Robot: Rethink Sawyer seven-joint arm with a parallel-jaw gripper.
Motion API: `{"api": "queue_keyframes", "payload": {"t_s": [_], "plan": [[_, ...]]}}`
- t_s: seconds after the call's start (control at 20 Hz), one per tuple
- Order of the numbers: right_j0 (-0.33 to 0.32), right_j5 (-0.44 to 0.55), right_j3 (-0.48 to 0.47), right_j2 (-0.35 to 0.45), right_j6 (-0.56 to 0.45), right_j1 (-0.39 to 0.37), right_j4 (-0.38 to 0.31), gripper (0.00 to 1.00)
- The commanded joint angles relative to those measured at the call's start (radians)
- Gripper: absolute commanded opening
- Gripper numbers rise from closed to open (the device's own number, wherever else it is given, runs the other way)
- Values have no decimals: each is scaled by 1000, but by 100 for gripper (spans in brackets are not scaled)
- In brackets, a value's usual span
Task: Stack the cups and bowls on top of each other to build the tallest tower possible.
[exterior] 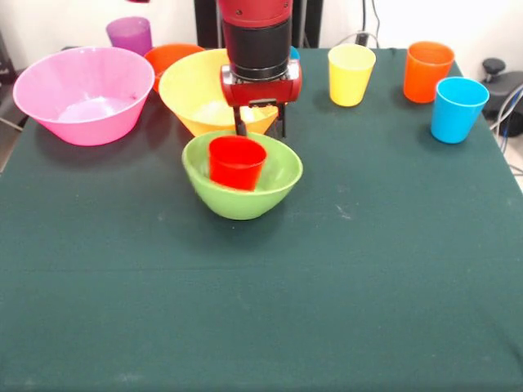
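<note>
Covering the whole table is a dark green cloth, with a white wall and cables behind. Near centre, the red cup stands upright inside the green bowl. The gripper hangs just behind the bowl's far rim, fingers apart, holding nothing. The arm hides part of the yellow-orange bowl; a small orange bowl and purple cup peek from behind the pink bowl. Far right stand yellow cup, orange cup and blue cup.
</note>
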Motion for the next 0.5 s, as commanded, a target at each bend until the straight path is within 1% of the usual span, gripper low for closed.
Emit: {"api": "queue_keyframes", "payload": {"t_s": [0.05,0.15,0.25,0.5], "plan": [[62,-34,103,-92,203,-67,42,100],[78,-43,129,-114,215,-94,54,100],[90,-50,137,-132,219,-101,62,100],[90,-42,143,-142,176,-113,99,100]]}}
